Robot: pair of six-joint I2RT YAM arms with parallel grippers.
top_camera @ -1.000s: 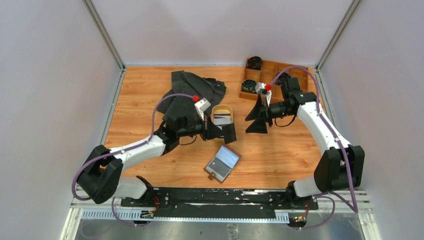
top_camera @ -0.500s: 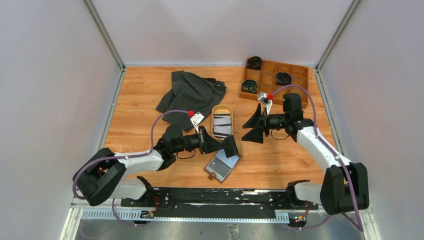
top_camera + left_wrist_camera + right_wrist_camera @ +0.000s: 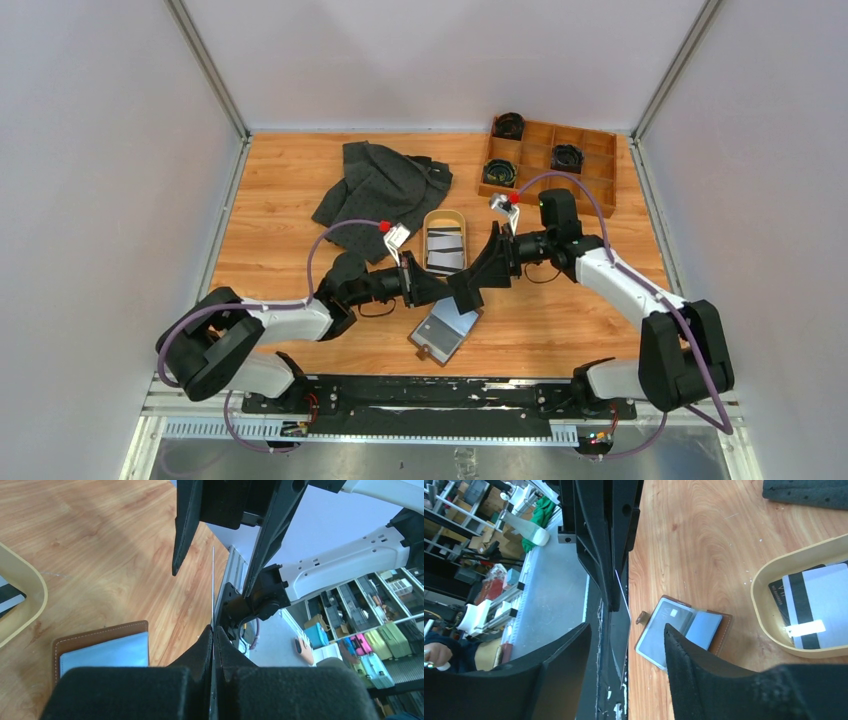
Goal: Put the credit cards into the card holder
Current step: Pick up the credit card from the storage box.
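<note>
Above the table (image 3: 560,320), I am pinching 1 card (image 3: 213,580) edge-on in the closed left gripper (image 3: 213,630), while the right gripper (image 3: 626,626) is gaping wide around it, empty. I am reading this as a handover: next the right needs closing on the card, with the holder (image 3: 445,335) lying open just below.

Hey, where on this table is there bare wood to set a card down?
Bare wood lies left of the grey cloth, and right of the card holder toward the near edge. The middle is crowded: the left arm and right arm meet by the tray.
</note>
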